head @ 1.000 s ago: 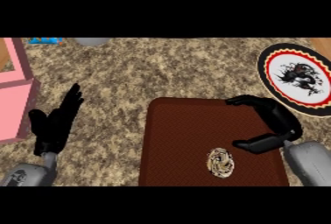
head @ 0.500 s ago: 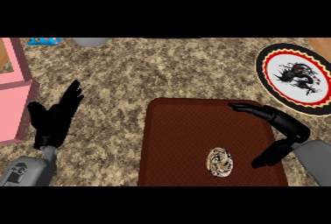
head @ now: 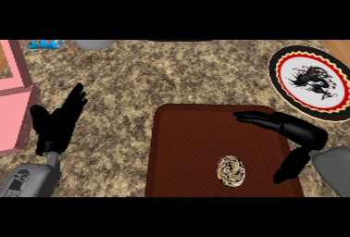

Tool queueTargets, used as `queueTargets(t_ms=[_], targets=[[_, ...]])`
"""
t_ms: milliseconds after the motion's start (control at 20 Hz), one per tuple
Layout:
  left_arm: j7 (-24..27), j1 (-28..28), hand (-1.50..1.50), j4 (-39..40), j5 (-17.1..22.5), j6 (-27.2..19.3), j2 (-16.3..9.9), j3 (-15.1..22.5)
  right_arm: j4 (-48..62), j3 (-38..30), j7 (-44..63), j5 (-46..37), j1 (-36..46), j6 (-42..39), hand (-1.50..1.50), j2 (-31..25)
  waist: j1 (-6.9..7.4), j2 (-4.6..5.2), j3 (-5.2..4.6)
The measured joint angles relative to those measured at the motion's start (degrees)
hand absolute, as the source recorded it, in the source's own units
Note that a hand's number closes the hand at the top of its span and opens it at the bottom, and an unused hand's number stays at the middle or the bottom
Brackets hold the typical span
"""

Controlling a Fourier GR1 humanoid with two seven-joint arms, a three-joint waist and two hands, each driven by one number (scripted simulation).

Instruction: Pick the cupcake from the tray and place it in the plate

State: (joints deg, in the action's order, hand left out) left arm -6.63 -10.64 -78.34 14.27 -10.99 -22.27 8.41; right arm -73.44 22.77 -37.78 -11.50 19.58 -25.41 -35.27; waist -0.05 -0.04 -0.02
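The right hand (head: 294, 134) hangs over the right part of the brown tray (head: 191, 139), released: its fingers stretch leftward along the tray's upper right area and its thumb points down near the tray's right edge, holding nothing. The cupcake (head: 231, 171) sits on the tray just left of the thumb, apart from it, in the tray's lower middle. Bare tray surface lies open to the left of the cupcake and above it, under the fingers. The tray's right edge runs close beside the forearm. Beyond the tray's upper right corner, on the speckled desk (head: 171, 74), lies the plate (head: 311, 81) with a dark figure at its centre, its rim cut by the view's right edge. Open desk separates plate and tray.

The left hand (head: 58, 122) rests at the left, open, fingers up, beside a pink box (head: 14, 106).

Compared with half a second ago, the right thumb hangs lower; the cupcake, tray and plate lie as before.
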Motion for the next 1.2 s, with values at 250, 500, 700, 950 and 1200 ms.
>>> queueTargets(t_ms=[250,500,700,950,1200], targets=[[0.9,0.0,0.00,1.0,-0.5,1.3,0.6,-1.5,-3.6,1.6,2.1,-6.3,-0.9,0.1,-1.50,-0.7,-0.04,-0.02,0.00],[-0.3,-0.8,0.00,1.1,-1.6,1.8,1.5,-2.1,-6.8,3.1,7.6,-12.4,-0.5,0.1,-1.50,1.3,0.02,-0.01,0.01],[-0.7,0.6,0.00,-0.9,-2.8,1.7,2.5,-2.0,-8.1,3.8,10.3,-17.0,-0.2,-1.5,-1.50,2.0,0.16,-0.02,0.01],[-1.4,0.1,0.00,-0.6,-3.5,3.4,2.7,-4.0,-9.8,4.1,12.5,-21.5,-0.8,-4.3,-1.50,4.2,0.11,0.00,0.00],[-1.4,0.1,0.00,-0.3,-4.6,4.9,3.6,-5.5,-8.5,4.4,14.1,-26.6,-1.2,-4.9,-1.50,8.6,0.16,0.03,0.01]])
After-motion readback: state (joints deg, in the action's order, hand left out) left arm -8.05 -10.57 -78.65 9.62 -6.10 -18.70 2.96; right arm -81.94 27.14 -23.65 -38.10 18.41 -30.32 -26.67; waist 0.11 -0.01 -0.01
